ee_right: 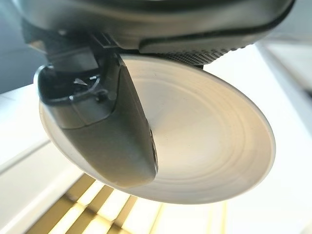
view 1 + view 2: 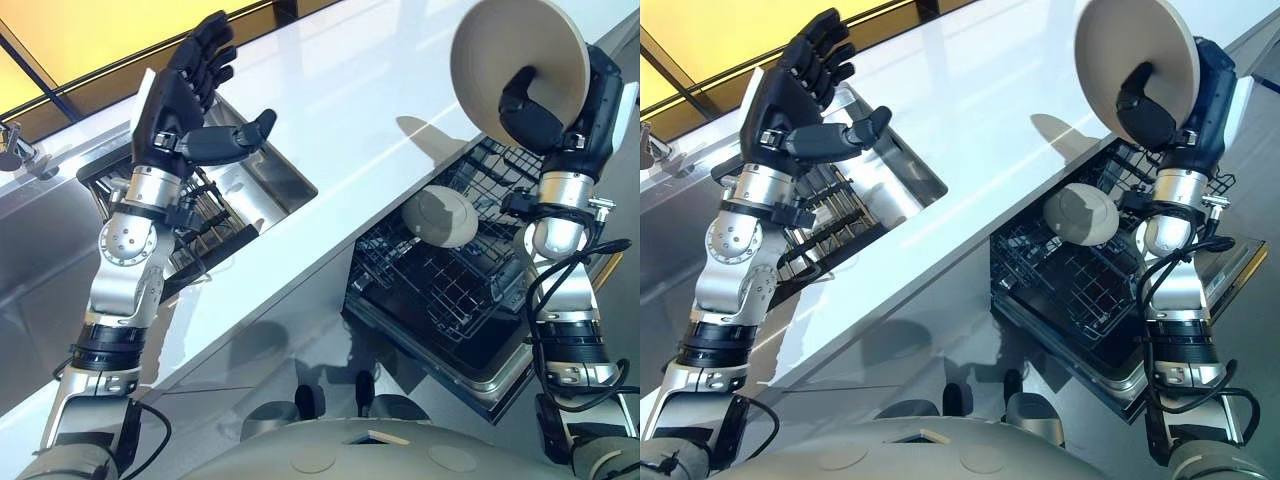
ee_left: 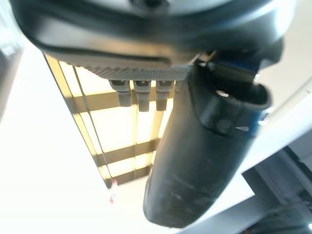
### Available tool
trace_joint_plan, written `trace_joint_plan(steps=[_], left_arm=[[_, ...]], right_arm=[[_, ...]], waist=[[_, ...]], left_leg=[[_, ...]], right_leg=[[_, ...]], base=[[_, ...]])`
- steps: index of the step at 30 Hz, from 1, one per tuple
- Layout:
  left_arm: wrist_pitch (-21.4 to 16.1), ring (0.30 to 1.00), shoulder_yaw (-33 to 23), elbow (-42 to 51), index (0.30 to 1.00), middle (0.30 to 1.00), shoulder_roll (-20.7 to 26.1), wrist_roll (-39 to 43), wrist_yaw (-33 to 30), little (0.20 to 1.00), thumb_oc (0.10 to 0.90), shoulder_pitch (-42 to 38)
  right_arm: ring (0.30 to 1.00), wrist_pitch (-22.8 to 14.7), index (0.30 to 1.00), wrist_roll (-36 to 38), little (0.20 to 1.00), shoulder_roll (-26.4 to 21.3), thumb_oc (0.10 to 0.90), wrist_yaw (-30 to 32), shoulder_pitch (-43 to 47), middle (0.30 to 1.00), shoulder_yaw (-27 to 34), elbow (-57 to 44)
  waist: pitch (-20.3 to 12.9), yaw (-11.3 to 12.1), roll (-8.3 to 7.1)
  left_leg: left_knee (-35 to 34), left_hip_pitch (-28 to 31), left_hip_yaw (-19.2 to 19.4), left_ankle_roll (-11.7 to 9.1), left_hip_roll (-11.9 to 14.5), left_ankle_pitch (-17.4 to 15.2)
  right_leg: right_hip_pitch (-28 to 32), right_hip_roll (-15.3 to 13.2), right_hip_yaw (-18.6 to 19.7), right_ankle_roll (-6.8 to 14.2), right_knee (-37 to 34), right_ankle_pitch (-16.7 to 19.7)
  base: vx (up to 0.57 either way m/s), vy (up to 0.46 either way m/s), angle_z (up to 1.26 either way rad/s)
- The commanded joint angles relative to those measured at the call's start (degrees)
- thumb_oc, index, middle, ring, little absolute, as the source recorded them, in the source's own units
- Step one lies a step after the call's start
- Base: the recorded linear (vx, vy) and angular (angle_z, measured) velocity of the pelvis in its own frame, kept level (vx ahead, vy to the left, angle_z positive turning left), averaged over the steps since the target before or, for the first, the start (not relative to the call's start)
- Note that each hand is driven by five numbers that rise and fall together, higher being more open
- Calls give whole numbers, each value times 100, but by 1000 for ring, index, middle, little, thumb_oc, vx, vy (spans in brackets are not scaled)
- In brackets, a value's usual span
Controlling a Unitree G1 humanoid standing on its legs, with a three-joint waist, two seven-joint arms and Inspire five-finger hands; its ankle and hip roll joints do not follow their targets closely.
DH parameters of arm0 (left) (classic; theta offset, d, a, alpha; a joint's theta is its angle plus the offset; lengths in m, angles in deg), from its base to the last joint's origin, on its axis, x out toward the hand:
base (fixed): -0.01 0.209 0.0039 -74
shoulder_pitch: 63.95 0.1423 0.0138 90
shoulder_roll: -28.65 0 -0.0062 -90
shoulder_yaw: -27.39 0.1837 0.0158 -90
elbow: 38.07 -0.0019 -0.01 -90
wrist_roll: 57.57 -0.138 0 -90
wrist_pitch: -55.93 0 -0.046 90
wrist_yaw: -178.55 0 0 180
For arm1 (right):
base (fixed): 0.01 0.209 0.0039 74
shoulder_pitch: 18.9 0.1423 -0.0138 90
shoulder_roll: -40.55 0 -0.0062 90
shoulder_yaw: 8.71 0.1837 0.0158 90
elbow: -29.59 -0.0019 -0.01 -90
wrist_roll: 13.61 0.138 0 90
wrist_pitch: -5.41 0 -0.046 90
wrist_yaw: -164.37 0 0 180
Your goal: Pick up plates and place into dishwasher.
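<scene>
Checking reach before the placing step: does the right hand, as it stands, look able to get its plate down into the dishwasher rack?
Probably yes. The right hand holds the plate raised above the open dishwasher rack; nothing lies between. One dish already sits there, with free slots beside it.

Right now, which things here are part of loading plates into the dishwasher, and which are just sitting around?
Part of the job:
- plate, pinched in the right hand
- dishwasher rack, pulled out
- plate already in the rack

Just there:
- white counter
- sink
- dark drying rack in the sink
- left hand, raised, fingers straight, holding nothing
</scene>
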Motion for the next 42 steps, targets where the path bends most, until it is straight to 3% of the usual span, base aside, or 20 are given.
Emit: trace_joint_plan(steps=[1,5,10,22,30,42], left_arm=[[-751,900,-525,-295,900,900,369,-461,-345,900,800,-51],[-835,900,-1076,-467,900,900,353,-1019,-699,900,800,522],[-912,900,-1492,-622,900,900,230,-1003,-863,900,800,976],[-967,900,-1731,-1113,900,900,161,-844,-1277,900,800,1276],[-914,900,-1539,-1311,900,900,168,-785,-1415,900,800,1231],[-793,900,-1117,-1338,900,900,18,-717,-1403,900,800,1171]], right_arm=[[300,-358,300,-149,200,-455,100,-80,-101,300,641,-158],[300,-198,300,-69,200,-296,100,-557,-894,300,1051,47],[300,27,300,-91,200,25,100,-962,-1518,300,1158,96],[300,91,300,-190,200,342,100,-1523,-1963,300,778,376],[300,218,300,-717,200,413,100,-1177,-1958,300,231,642],[300,877,300,-1468,200,506,100,-289,-1564,300,-748,1402]], waist=[[-634,13,100],[-564,-51,97],[-456,-158,112],[-299,-277,179],[-273,-235,218],[-217,4,333]], left_leg=[[8,-174,-251,-62,-108,-374],[8,-177,-215,-47,-94,-364],[8,-190,-149,-29,-88,-354],[13,-210,-28,-63,-102,-389],[13,-228,-56,-70,-134,-380],[16,-226,-229,-96,-186,-339]], right_leg=[[114,166,-357,276,643,-1145],[66,139,-371,285,716,-1164],[-34,109,-353,290,820,-1184],[-112,53,-320,350,830,-1203],[-131,15,-362,377,823,-1187],[-86,-50,-471,364,848,-1185]], base=[[12,29,3],[5,23,3],[-4,5,-1],[-7,9,-2],[0,0,0],[11,7,8]])
